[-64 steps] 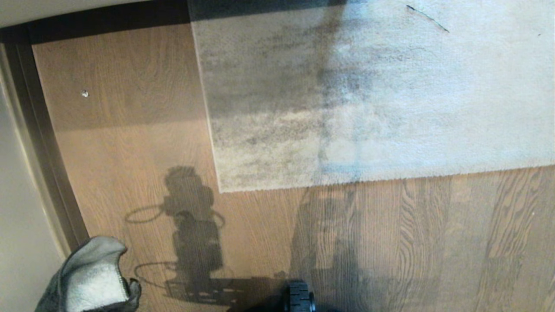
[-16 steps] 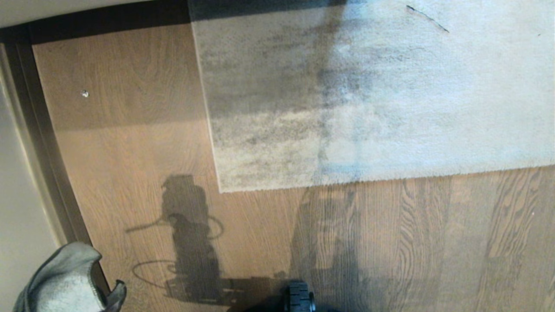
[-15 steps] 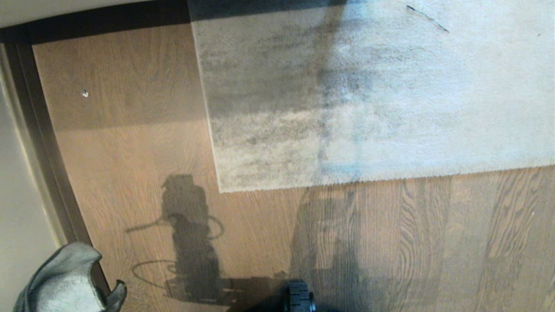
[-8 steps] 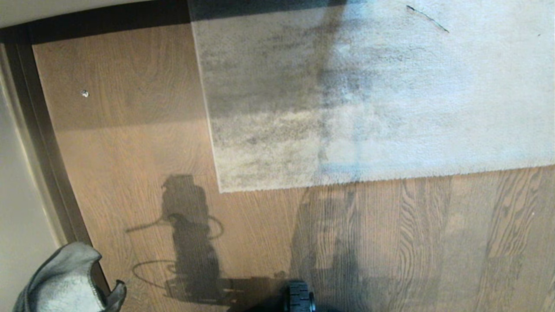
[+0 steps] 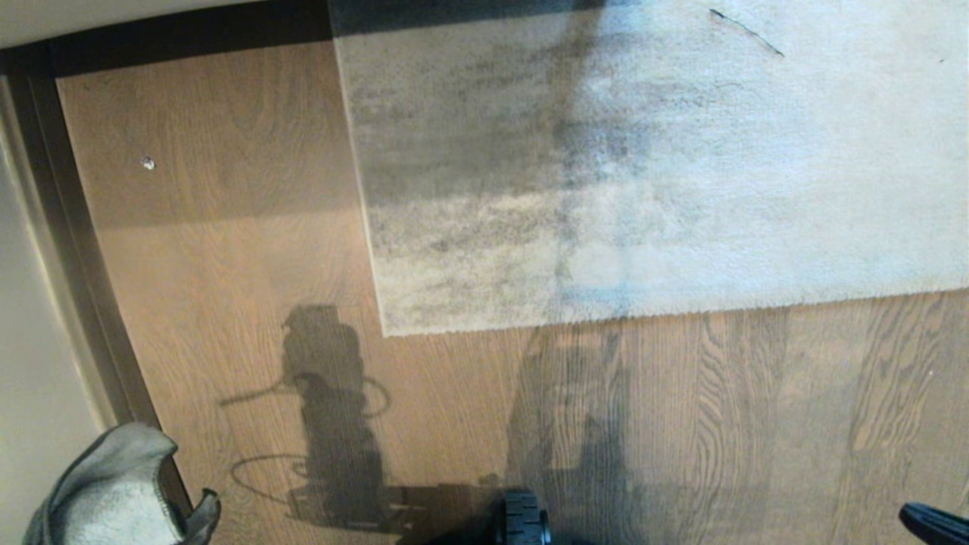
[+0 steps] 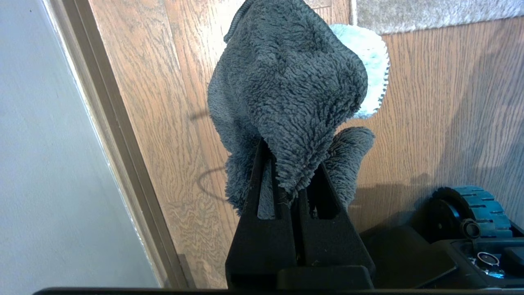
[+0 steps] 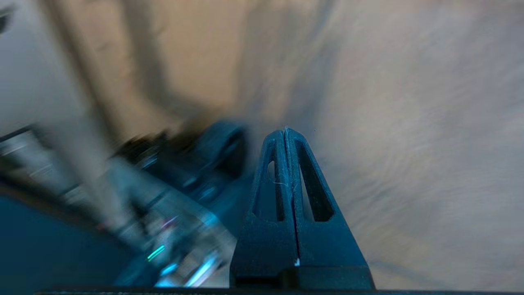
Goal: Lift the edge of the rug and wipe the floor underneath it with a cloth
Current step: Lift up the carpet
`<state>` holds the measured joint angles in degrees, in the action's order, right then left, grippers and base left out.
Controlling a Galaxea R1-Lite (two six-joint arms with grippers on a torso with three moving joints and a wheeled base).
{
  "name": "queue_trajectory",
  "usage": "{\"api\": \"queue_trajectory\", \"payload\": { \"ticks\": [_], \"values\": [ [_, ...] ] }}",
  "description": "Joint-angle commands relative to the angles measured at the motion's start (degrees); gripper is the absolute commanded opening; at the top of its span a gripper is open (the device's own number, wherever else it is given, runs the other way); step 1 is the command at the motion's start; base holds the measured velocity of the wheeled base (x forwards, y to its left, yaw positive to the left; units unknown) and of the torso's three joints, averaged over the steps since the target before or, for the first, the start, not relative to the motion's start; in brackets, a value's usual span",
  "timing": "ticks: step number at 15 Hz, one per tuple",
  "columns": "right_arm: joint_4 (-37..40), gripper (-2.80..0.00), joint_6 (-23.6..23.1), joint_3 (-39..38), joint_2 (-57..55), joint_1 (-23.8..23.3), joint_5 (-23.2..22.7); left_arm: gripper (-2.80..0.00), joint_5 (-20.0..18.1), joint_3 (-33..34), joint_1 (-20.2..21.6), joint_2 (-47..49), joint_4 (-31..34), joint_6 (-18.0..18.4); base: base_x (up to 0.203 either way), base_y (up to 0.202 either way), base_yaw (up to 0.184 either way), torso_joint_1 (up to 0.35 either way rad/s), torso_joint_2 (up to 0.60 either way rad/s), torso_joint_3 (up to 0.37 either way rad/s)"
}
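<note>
The pale grey rug (image 5: 643,189) lies flat on the brown wood floor (image 5: 227,265). Its near rug edge (image 5: 606,316) runs straight to a square corner at the left. At the lower left of the head view the grey cloth (image 5: 113,492) hangs bunched, above the floor beside the skirting. My left gripper (image 6: 288,164) is shut on the cloth (image 6: 286,90), which covers its fingertips. The tip of my right gripper (image 5: 933,522) pokes into the head view's lower right corner, well short of the rug edge. In its own view the right gripper (image 7: 285,133) is shut with nothing in it.
A dark skirting strip (image 5: 76,265) and a pale wall (image 5: 30,341) bound the floor on the left. My base's black wheel (image 5: 524,521) sits at the bottom middle. A small pale speck (image 5: 148,163) lies on the floor left of the rug.
The right gripper's tip has come into the head view at the lower right. Earlier on, the cloth shifted left and down; over the last second it has stayed put.
</note>
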<state>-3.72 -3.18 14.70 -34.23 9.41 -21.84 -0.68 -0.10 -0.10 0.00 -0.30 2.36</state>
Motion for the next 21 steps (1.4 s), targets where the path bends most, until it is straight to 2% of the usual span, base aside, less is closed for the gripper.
{"api": "queue_trajectory", "payload": {
  "ticks": [1,4,6,7,9,12,14,16,19,21],
  "values": [
    [-1.27,-2.8,2.81,0.82,-12.63,4.29,-0.52,-2.8,-0.02,0.01,0.01,0.0,-0.05,0.01,0.0,0.0,0.0,0.0,0.0,0.0],
    [-8.2,-2.8,8.6,1.08,-26.0,8.68,-0.74,-2.8,-0.02,0.01,0.01,0.0,-0.05,0.01,0.0,0.0,0.0,0.0,0.0,0.0],
    [-16.35,-2.8,10.96,1.15,-35.53,9.84,-0.71,-2.8,-0.02,0.04,-0.01,0.0,-0.05,0.01,0.0,0.0,0.0,0.0,0.0,0.0],
    [-21.47,-2.8,13.8,1.17,-39.68,10.21,-0.64,-2.8,-0.02,0.01,0.01,0.0,-0.05,0.01,0.0,0.0,0.0,0.0,0.0,0.0],
    [-30.36,-2.8,24.65,0.99,-45.12,11.76,0.75,-2.8,-0.02,0.01,0.01,0.0,-0.05,0.01,0.0,0.0,0.0,0.0,0.0,0.0],
    [-33.06,-2.8,34.78,0.79,-49.44,19.62,11.85,-2.8,-0.02,0.01,-0.08,0.0,-0.05,0.01,0.0,0.0,0.0,0.0,0.0,0.0],
    [-35.71,-2.8,40.9,1.07,-52.48,27.63,19.65,-2.8,-0.02,0.01,0.01,0.0,-0.05,0.01,0.0,0.0,0.0,0.0,0.0,0.0],
    [-37.93,-2.8,46.42,2.45,-57.18,35.96,30.38,-2.8,-0.02,0.07,0.0,0.0,-0.05,0.01,0.0,0.0,0.0,0.0,0.0,0.0],
    [-38.78,-2.8,50.88,6.63,-64.27,44.22,44.07,-2.8,-0.02,0.01,-0.04,0.0,-0.05,0.01,0.0,0.0,0.0,0.0,0.0,0.0],
    [-38.65,-2.8,51.36,8.55,-68.1,47.4,50.17,-2.8,-0.02,0.01,-0.06,0.0,-0.05,0.01,0.0,0.0,0.0,0.0,0.0,0.0]
  ]
}}
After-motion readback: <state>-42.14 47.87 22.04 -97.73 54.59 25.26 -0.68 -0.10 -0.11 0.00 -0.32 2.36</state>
